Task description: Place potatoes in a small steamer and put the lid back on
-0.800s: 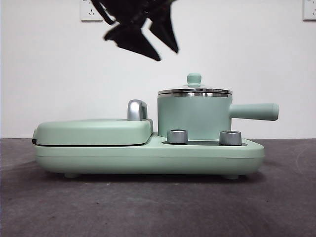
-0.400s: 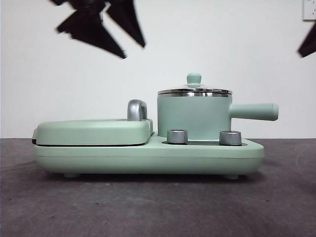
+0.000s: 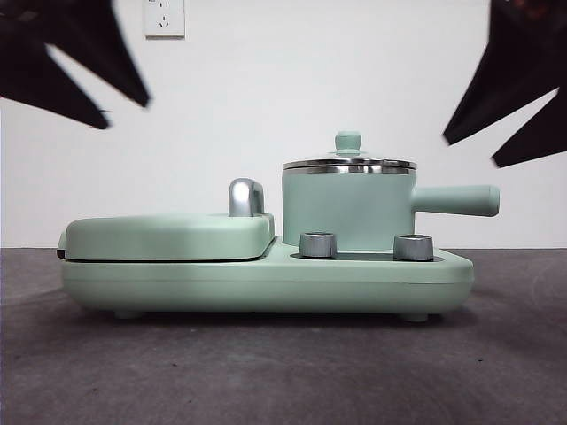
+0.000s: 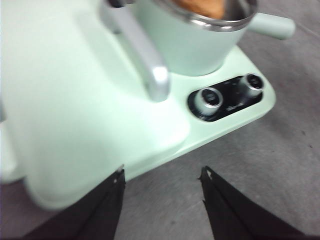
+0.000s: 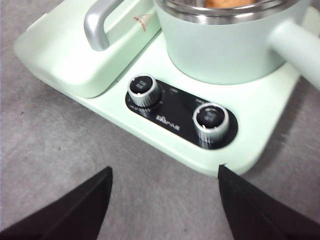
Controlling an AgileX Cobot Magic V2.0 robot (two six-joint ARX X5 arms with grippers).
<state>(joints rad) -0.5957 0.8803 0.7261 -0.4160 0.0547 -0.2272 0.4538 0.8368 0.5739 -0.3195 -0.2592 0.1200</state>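
A mint-green countertop cooker (image 3: 266,279) sits on a dark grey table (image 3: 266,372). At upper left, cut off by the frame edge, the left gripper (image 4: 162,175) hangs in the air with its black jaws spread wide and holding nothing. Below it lies the flat mint-green griddle cover (image 3: 168,235) with a chrome handle (image 3: 245,197). To the right stands the mint-green cylindrical steamer pot (image 3: 348,208), its long handle (image 3: 456,200) pointing right. The round glass lid with a mint-green knob (image 3: 348,142) rests on the steel rim. Through it, only a sliver of the orange-brown potato lump (image 4: 200,6) shows inside the pot. Two steel dials (image 5: 145,90) sit on a black panel (image 5: 175,120) near the front edge; its small writing is too blurred to read. At upper right, the right gripper (image 5: 165,175) hangs equally wide and empty. Open air surrounds the pot.
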